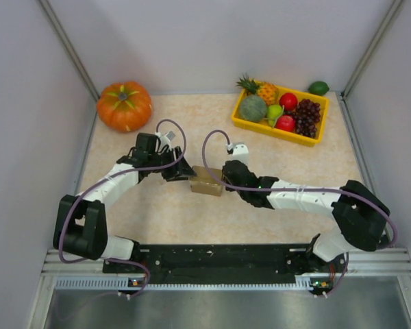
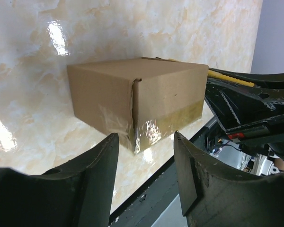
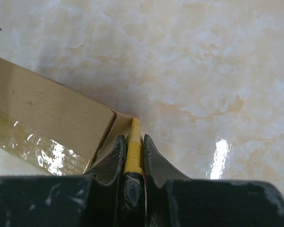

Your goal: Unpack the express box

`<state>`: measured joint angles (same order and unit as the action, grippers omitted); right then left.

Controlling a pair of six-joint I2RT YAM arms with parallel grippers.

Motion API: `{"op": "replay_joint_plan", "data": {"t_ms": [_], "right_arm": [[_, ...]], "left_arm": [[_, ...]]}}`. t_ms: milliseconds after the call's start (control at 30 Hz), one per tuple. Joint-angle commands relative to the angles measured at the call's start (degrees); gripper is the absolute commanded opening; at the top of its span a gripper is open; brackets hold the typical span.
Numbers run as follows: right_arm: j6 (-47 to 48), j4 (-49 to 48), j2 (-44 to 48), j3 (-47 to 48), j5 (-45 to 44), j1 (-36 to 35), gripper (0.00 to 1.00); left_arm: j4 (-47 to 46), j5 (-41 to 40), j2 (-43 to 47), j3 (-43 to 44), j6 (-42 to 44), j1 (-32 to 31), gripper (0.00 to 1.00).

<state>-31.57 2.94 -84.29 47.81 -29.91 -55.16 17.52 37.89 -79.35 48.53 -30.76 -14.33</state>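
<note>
The express box [image 1: 207,180] is a small brown carton with clear tape, lying on the table between my two grippers. In the left wrist view the box [image 2: 132,99] sits just beyond my left gripper [image 2: 146,142], whose jaws stand open and empty on either side of its taped corner. My right gripper [image 3: 132,142] is shut on a yellow-and-black tool [image 3: 132,146], a cutter-like handle. Its yellow tip touches the box [image 3: 47,118] at the edge of a flap. In the top view the left gripper [image 1: 180,171] is at the box's left and the right gripper [image 1: 227,177] at its right.
An orange pumpkin [image 1: 124,105] stands at the back left. A yellow fruit tray [image 1: 241,121] with several fruits stands at the back right, a green fruit [image 1: 318,88] beside it. White walls enclose the table on three sides.
</note>
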Motion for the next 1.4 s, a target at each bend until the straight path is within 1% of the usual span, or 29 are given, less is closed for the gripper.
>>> {"op": "replay_joint_plan", "data": {"t_ms": [0,267,367,500,533,633,767,900,1067,1167,1233,1300,1333,1367], "right_arm": [[2.92,-7.68,-2.19,3.6,4.77,0.84,0.0],[4.24,-11.11,-3.33,3.6,6.88,3.12,0.0],[4.59,-10.33,-3.07,4.13,6.36,4.0,0.0],[4.24,-5.15,-0.01,5.62,3.38,4.09,0.0],[3.89,-3.05,1.74,5.71,2.59,4.09,0.0],[2.57,1.18,5.44,5.19,1.0,4.18,0.0],[0.82,4.87,12.81,3.26,2.13,4.09,0.0],[0.02,5.5,17.65,1.15,5.47,4.09,0.0],[-0.77,6.2,20.3,0.88,12.14,4.09,0.0],[-1.91,6.99,20.66,0.79,13.65,4.09,0.0],[-2.35,7.52,20.66,0.88,13.83,4.18,0.0],[-2.97,8.04,20.75,1.05,13.83,4.18,0.0],[-3.14,8.39,20.92,1.32,13.74,4.18,0.0],[-3.75,9.7,21.27,1.41,13.48,4.18,0.0]], "left_arm": [[-4.07,2.1,-1.51,-1.77,-0.52,-0.88,0.53],[-4.69,2.02,-0.72,-4.41,-1.32,-1.23,0.45],[-2.5,-0.09,0.51,-3.98,-0.18,-1.23,0.45],[3.48,-6.15,2.44,-0.2,3.86,-1.23,0.51],[5.49,-8.42,2.71,0.85,5.52,-1.23,0.54],[7.35,-11.86,3.85,5.77,7.99,-1.23,0.59],[7.44,-11.61,4.56,9.47,9.23,-1.32,0.64],[6.39,-10.21,3.77,12.02,11.6,-3.15,0.68],[6.12,-7.92,-0.09,15.18,18.01,-5.97,0.72],[7.0,-6.43,-2.73,17.29,20.82,-7.46,0.72],[8.4,-7.65,-3.44,18.87,23.8,-8.61,0.72],[8.58,-9.75,-2.92,18.88,27.84,-11.76,0.72],[8.32,-12.64,-2.39,17.92,33.43,-12.99,0.73],[8.15,-13.71,-1.52,17.56,36.1,-14.92,0.74]]}}
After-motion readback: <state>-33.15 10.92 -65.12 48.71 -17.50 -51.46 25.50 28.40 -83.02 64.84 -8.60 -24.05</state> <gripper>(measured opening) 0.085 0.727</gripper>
